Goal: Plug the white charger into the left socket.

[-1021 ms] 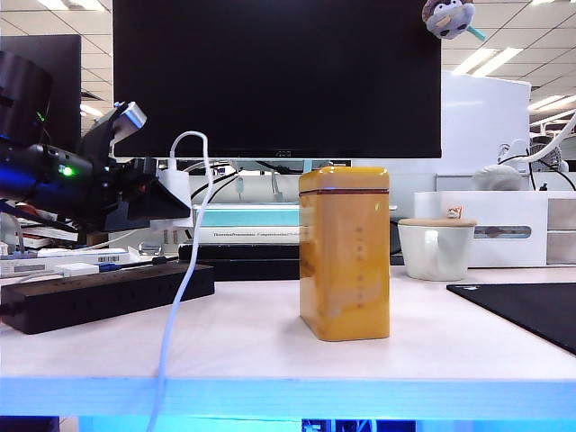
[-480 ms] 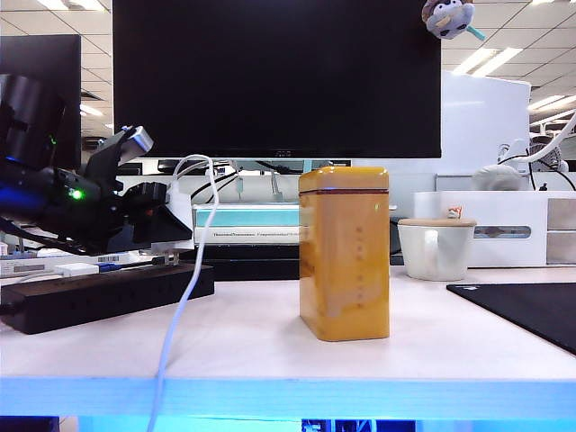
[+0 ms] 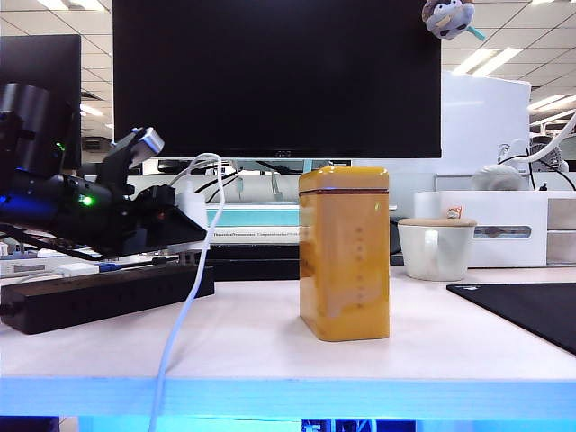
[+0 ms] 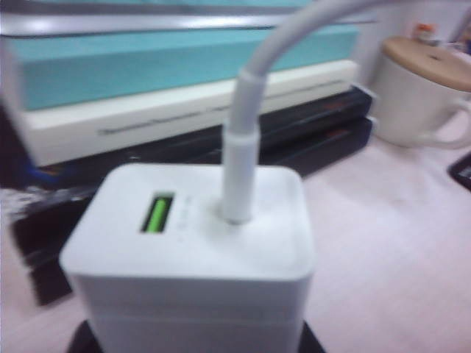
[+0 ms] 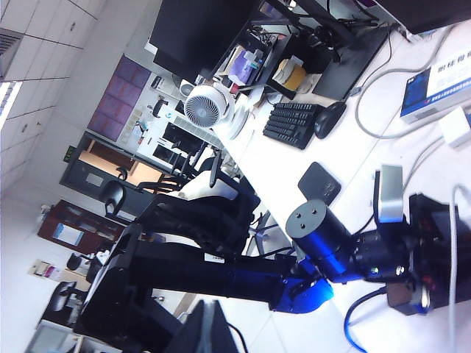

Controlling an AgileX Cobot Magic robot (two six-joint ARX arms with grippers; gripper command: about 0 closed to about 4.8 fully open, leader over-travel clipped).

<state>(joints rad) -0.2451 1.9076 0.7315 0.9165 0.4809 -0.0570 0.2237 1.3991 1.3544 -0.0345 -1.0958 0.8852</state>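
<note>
Desk-side, white charger (image 4: 193,250) in left hand (image 3: 184,236).

The left arm (image 3: 54,211) is black with glossy blue shells, a green light, a silver camera block.

I saw the white charger (image 4: 193,250) with a green-lit port and a white cable (image 3: 184,306), held in my black left gripper (image 3: 175,227), its arm glowing blue with a green lamp. The power strip (image 3: 108,295) was black, the tin (image 3: 345,254) mustard yellow, the mug (image 3: 436,249) white under a tan lid.
</note>
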